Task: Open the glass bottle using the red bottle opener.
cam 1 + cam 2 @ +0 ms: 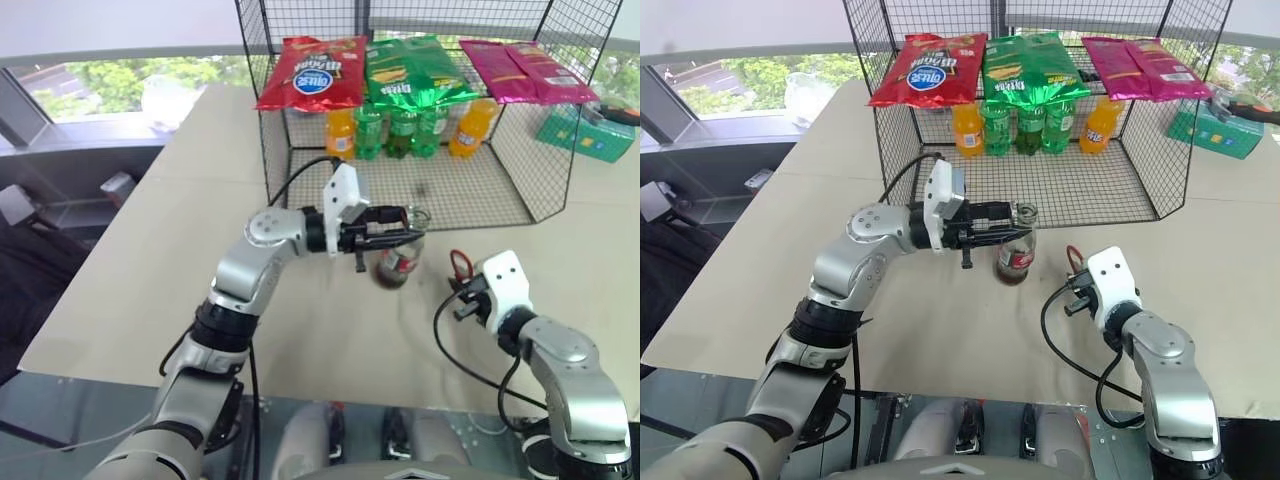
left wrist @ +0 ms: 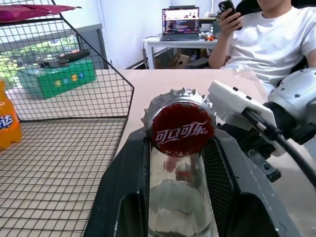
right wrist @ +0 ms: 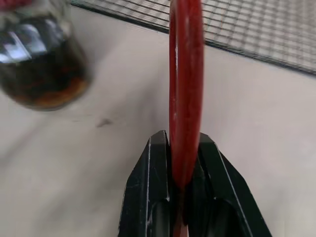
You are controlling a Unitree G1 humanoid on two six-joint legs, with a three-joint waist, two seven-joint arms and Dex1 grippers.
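The glass bottle [image 1: 1014, 262], clear with dark liquid and a red label, is upright in front of the wire cage. My left gripper [image 1: 1018, 228] reaches in level from the left and is shut on its neck. In the left wrist view the black fingers [image 2: 123, 173] flank the neck just under the red crown cap [image 2: 182, 129]. To the bottle's right, my right gripper [image 3: 182, 163] is shut on the red bottle opener [image 3: 185, 74]. The opener [image 1: 1074, 258] sticks up with its ring head on top, apart from the bottle.
A black wire cage [image 1: 520, 190] stands behind the bottle, with orange soda bottles [image 1: 340, 132] and green ones [image 1: 400, 130] inside and snack bags [image 1: 315, 72] on top. A green box [image 1: 585, 130] sits at far right. A seated person [image 2: 266, 39] holds a phone beyond the table.
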